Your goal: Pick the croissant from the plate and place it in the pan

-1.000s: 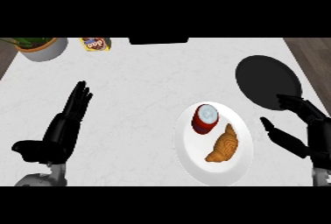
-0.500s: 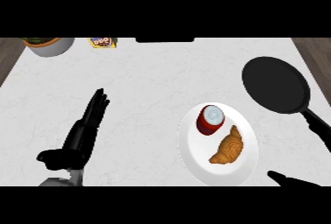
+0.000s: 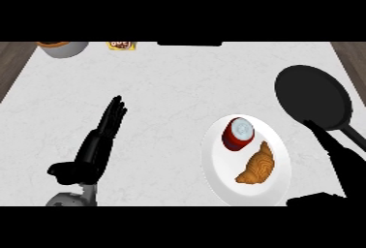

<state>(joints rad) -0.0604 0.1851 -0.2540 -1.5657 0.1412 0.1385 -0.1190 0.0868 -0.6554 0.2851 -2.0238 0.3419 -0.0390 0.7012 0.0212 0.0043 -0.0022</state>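
Note:
A golden croissant (image 3: 258,165) lies on the lower right part of a white plate (image 3: 221,186), beside a red cup with a pale lid (image 3: 238,133). A black pan (image 3: 313,97) rests on the counter at the right, its handle running down toward the picture's right edge. My right hand (image 3: 344,164) comes in at the lower right, open, fingers straight and pointing up-left over the pan's handle, just right of the plate. My left hand (image 3: 97,146) rests open at the left, fingers up, well away from the plate.
A grey bowl (image 3: 64,47) and a yellow packet (image 3: 121,45) stand at the back left edge. The white counter (image 3: 178,87) ends in dark wood at both back corners.
The view has shifted, so plate and pan sit slightly further right in the picture. My right hand has come back up beside the plate. The left hand keeps its pose.

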